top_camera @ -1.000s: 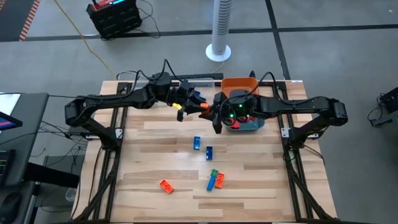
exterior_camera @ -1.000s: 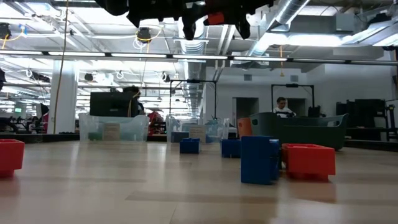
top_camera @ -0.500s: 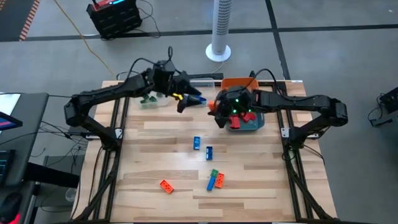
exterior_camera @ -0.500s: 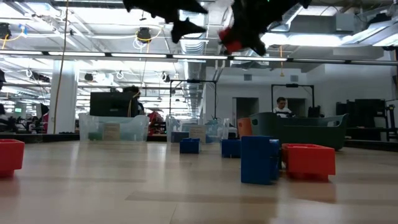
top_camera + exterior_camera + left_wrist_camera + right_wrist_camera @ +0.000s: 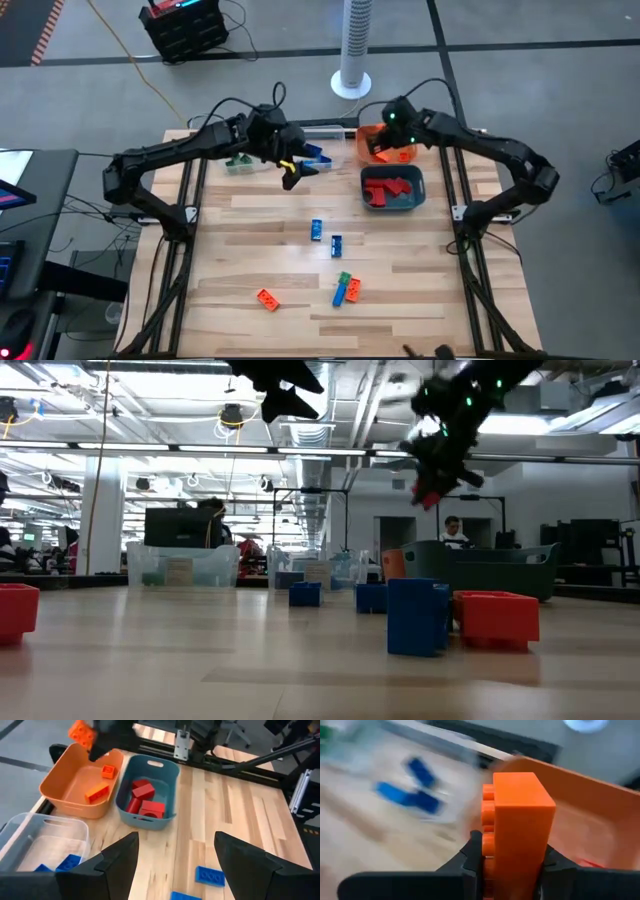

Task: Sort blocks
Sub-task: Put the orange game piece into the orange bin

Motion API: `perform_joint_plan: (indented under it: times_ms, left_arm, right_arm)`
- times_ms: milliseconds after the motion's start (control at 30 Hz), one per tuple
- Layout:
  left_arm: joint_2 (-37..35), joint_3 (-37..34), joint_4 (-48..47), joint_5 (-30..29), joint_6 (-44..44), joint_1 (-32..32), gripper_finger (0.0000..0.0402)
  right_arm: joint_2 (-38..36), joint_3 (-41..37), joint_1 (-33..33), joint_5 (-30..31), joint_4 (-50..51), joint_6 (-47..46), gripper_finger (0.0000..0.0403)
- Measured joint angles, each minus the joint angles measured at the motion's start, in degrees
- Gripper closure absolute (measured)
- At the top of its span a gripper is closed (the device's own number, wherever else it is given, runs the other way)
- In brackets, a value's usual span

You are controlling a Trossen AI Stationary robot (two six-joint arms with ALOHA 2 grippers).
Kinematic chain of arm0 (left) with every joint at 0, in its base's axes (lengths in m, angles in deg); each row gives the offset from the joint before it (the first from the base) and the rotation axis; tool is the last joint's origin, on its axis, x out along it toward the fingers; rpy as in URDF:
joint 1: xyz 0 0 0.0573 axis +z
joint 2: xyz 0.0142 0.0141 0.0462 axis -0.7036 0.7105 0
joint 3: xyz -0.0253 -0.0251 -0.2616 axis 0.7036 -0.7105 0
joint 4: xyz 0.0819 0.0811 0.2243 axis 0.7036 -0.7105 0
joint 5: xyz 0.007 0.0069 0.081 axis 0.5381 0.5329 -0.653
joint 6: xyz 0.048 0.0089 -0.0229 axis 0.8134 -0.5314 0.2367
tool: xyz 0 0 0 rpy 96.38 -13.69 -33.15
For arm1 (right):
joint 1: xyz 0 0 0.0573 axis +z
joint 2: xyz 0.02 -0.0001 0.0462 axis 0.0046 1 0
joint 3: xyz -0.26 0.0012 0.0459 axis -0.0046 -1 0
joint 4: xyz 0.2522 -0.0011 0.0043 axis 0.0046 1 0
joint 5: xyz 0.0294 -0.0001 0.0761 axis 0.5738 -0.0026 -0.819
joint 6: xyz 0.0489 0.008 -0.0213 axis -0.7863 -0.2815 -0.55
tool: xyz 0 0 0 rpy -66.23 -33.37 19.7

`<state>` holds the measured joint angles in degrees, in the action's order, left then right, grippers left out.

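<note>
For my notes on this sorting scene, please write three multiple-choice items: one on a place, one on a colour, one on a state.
1. Where is the right gripper?
A. above the orange plastic bin
B. above the loose blocks
C. off the table

2. What colour are the studded bricks in the teal plastic bin?
A. green
B. red
C. blue

3. What is the right gripper's state?
A. open, empty
B. shut, empty
C. shut on an orange studded brick

Key: 1 A, the high view shows it over the bin; 2 B, red bricks lie inside; 3 C, the right wrist view shows the brick clamped.

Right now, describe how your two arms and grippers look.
Both arms are dark, slender and jointed, with black cables looping above them. The left gripper has broad, flat black fingers. The right gripper is also black, with green lights on its wrist.
</note>
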<state>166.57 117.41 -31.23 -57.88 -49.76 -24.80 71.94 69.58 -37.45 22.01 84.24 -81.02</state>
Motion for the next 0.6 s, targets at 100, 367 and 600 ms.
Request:
perform_joint_plan:
  times_ms: [100, 367, 600]
  left_arm:
    - [-0.02, 0.00, 0.10, -0.06, -0.24, -1.03, 0.0146]
    - [-0.02, -0.02, 0.39, -0.40, -1.27, -3.73, 0.0146]
    - [-0.02, -0.04, -1.78, -0.68, -1.69, -4.57, 0.0146]
  right_arm:
    - [1.54, -1.53, -3.99, 1.07, -1.11, -0.02, 0.0307]
    - [12.08, -1.80, -10.11, 0.60, -1.14, 2.55, 0.0305]
    - [17.89, -1.74, -9.93, -2.03, -0.41, 5.49, 0.0261]
